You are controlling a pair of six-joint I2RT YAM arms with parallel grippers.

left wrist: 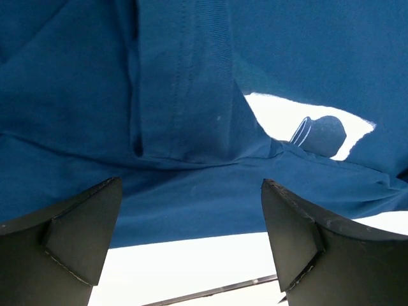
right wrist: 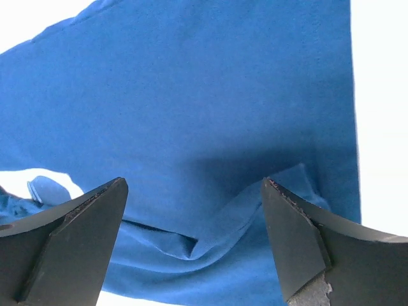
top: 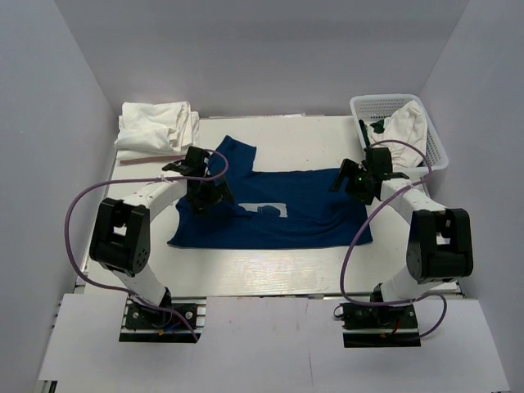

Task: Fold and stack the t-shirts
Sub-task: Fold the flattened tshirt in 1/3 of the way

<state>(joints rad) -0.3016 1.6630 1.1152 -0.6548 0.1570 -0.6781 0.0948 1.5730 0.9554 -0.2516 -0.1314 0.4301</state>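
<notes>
Top view: the navy t-shirt [top: 307, 217] lies spread across the middle of the table [top: 270, 270], one sleeve [top: 236, 154] pointing to the far side and the pale print [top: 267, 210] facing up. The left gripper [top: 209, 196] sits over the shirt's left part, just left of the print. The right gripper [top: 356, 182] is over the shirt's right edge. I see a folded pile of white t-shirts [top: 155, 127] at the far left corner. At the far right stands a white basket [top: 440, 154] holding a crumpled white garment [top: 407, 123]. Left wrist view: both fingers [left wrist: 76, 236] stand wide apart with nothing between them, so this hand is released. Under them the navy cloth shows a stitched hem band running away from me, with a slice of the print to the right and bare table along the near edge. I cannot tell whether the tips touch the cloth. Right wrist view: its fingers [right wrist: 70, 242] are spread just as wide, also released, gripping nothing. Below is smooth navy cloth with one soft crease between the tips and bare table along the right.
</notes>
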